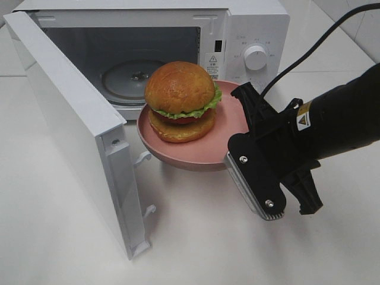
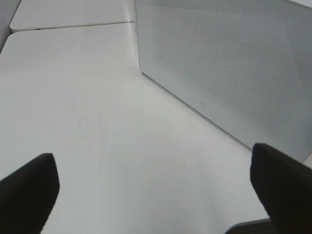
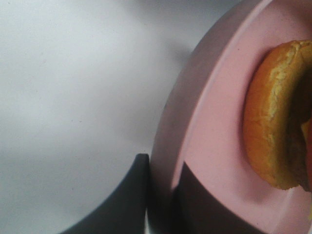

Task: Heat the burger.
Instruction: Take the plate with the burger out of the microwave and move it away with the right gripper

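Pink plate (image 1: 202, 151) hangs in the air before the open microwave (image 1: 237, 35), pinched at its rim by the right gripper (image 1: 237, 127), with the burger (image 1: 181, 101) sitting on it. A tilt or a knock against the door (image 1: 77, 130) could slide the tall burger off. Left gripper (image 2: 156, 190) gapes wide, empty, over the table (image 2: 97, 97)

A white microwave (image 1: 237, 35) stands at the back of the white table (image 1: 208, 237), its door (image 1: 71, 124) swung wide open toward the front on the left side. Inside the dark cavity a round glass turntable (image 1: 127, 77) lies flat, and on the right front panel sit a white round knob (image 1: 256, 57) and a small warning sticker (image 1: 212, 62). A round pink plate (image 1: 202, 148) hangs in front of the opening, clear of the table.
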{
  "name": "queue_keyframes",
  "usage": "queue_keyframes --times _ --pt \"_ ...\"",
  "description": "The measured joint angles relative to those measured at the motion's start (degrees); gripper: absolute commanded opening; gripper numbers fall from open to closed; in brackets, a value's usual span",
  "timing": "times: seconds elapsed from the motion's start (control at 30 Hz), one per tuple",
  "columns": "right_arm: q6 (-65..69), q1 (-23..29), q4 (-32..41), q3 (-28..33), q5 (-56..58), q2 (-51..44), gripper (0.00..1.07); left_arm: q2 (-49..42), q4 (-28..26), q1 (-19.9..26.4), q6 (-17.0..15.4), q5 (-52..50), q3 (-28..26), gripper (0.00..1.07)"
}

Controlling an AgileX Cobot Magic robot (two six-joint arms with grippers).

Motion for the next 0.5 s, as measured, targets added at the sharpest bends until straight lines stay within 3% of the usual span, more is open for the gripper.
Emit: queue_keyframes --times 0.5 --pt "1.83 0.00 0.00 6.47 -0.06 -9.22 0.00 0.00 0.00 0.00 0.00 0.00 0.00 1.00"
